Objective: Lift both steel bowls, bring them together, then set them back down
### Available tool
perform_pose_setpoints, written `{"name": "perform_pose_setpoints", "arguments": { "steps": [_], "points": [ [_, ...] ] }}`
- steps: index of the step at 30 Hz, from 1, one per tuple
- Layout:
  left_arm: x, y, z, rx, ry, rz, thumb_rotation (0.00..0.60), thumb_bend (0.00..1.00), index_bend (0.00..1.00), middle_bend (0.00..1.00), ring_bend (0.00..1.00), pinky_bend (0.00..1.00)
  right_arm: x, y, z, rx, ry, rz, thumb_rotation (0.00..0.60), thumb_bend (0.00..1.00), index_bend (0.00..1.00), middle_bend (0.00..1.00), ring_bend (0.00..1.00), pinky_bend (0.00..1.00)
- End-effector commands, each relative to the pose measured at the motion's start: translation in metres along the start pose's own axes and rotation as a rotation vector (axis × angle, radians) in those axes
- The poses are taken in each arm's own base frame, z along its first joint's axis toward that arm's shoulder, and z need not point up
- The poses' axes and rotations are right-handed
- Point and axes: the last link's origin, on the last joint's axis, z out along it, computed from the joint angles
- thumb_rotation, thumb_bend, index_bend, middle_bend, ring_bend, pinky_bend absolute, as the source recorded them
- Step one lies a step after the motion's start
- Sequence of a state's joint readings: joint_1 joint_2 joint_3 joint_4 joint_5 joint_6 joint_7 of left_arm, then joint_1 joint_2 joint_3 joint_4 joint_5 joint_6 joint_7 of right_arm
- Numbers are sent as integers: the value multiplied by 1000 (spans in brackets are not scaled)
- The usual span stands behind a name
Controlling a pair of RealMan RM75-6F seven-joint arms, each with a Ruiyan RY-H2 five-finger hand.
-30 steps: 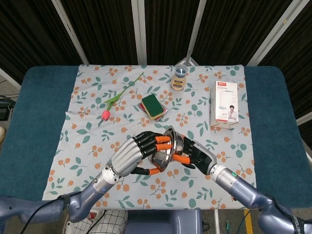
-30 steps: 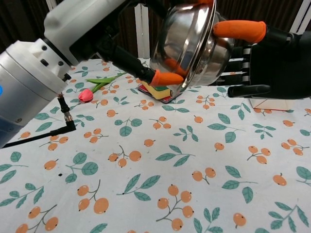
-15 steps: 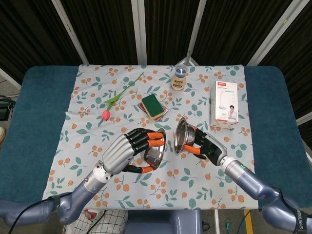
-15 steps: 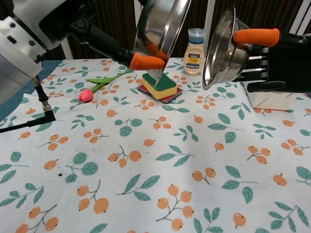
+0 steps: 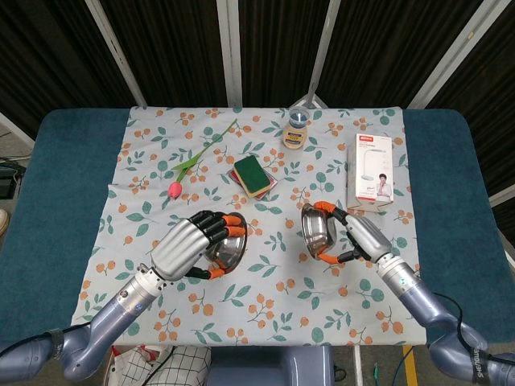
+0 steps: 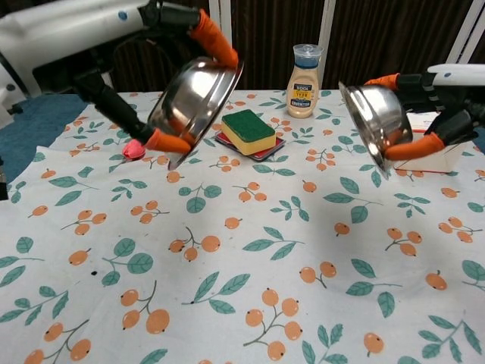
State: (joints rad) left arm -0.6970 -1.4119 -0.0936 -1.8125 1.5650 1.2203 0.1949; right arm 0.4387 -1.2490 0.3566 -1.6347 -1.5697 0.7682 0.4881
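The left robot hand (image 5: 187, 245) had its steel bowl (image 6: 195, 97) clamped by the rim, orange fingertips (image 6: 212, 36) hooked over the top edge and another tip pressed against the lower edge, so the bowl was tipped on its side and up in the air above the floral cloth (image 6: 250, 258). Over on the other side the right robot hand (image 5: 360, 237) was gripping the second steel bowl (image 6: 373, 125) the same way, fingers wrapped on the rim, bowl tilted with its mouth facing down and inward. The two bowls were well apart, with a wide stretch of open cloth between and in front of them on the tabletop (image 5: 56, 201). Behind that gap sat a green sponge (image 6: 249, 130) on a red pad, with a sauce bottle (image 6: 302, 70) standing upright further back. A pink tulip (image 5: 187, 170) lay behind the left bowl, and a white box (image 5: 372, 171) lay flat just behind the right robot hand. Both bowls looked empty from what showed. The cloth's side edges left bare blue tabletop on both flanks.
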Motion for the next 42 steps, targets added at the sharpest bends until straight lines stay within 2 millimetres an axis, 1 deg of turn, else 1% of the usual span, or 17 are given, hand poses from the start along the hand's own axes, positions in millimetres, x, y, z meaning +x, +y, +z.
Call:
{"name": "perform_pose_setpoints", "arguments": {
  "steps": [1,3,5,9,12,13,15,19,21,24,25,26,28,31,33,36,42],
  "points": [
    [-10,-12,-13,70,-123,56,600,549,479,619,519,757,-42,28,-11,74,72,-539,600,375,1000,1000,1000,1000],
    [-16,-18,-18,99,-180,83,600,550,479,619,519,757,-50,33,-14,127,90,-757,600,375,1000,1000,1000,1000],
    [-20,-22,-22,121,-225,102,600,550,478,618,519,757,-63,38,-18,178,91,-901,600,374,1000,1000,1000,1000],
    [-32,-28,-28,154,-302,110,600,550,468,610,516,731,-85,46,-25,259,75,-1055,600,374,1000,1000,1000,1000],
    [-41,-33,-32,175,-351,119,600,541,442,590,502,642,-96,49,-29,297,83,-1101,600,374,976,983,999,1000],
    [-43,-35,-33,181,-364,126,600,531,425,578,493,614,-98,49,-29,309,89,-1114,600,375,948,964,990,1000],
    [-49,-39,-35,191,-392,147,600,506,380,553,477,571,-102,51,-31,323,92,-1130,600,374,827,873,944,1000],
    [-60,-45,-36,202,-425,183,600,441,225,491,448,480,-109,54,-35,343,80,-1164,600,375,574,693,823,995],
    [-65,-47,-36,204,-425,197,600,356,134,424,386,422,-112,53,-37,365,83,-1194,600,375,418,577,723,901],
    [-72,-50,-38,205,-433,216,600,200,14,228,178,308,-116,50,-39,379,94,-1202,600,374,227,437,592,714],
    [-74,-51,-38,205,-436,224,600,153,1,154,104,274,-116,48,-40,383,105,-1203,600,374,181,401,560,676],
    [-75,-52,-38,202,-433,230,600,127,0,113,67,254,-116,46,-41,387,118,-1209,600,374,105,340,499,615],
    [-76,-52,-38,196,-426,240,593,72,0,37,11,217,-117,43,-44,392,133,-1218,600,379,30,260,404,517],
    [-76,-51,-38,191,-423,223,581,31,0,1,0,182,-119,40,-47,385,128,-1212,595,358,0,126,240,396],
    [-76,-49,-37,188,-415,195,576,17,0,0,0,142,-121,39,-47,374,111,-1203,546,317,0,40,144,340],
    [-76,-49,-37,181,-407,183,572,9,0,0,0,118,-123,37,-45,357,81,-1175,477,276,0,0,43,267],
    [-75,-50,-38,174,-392,163,570,9,0,0,0,99,-123,33,-39,329,38,-1090,406,244,0,0,0,227]
  ]
}}
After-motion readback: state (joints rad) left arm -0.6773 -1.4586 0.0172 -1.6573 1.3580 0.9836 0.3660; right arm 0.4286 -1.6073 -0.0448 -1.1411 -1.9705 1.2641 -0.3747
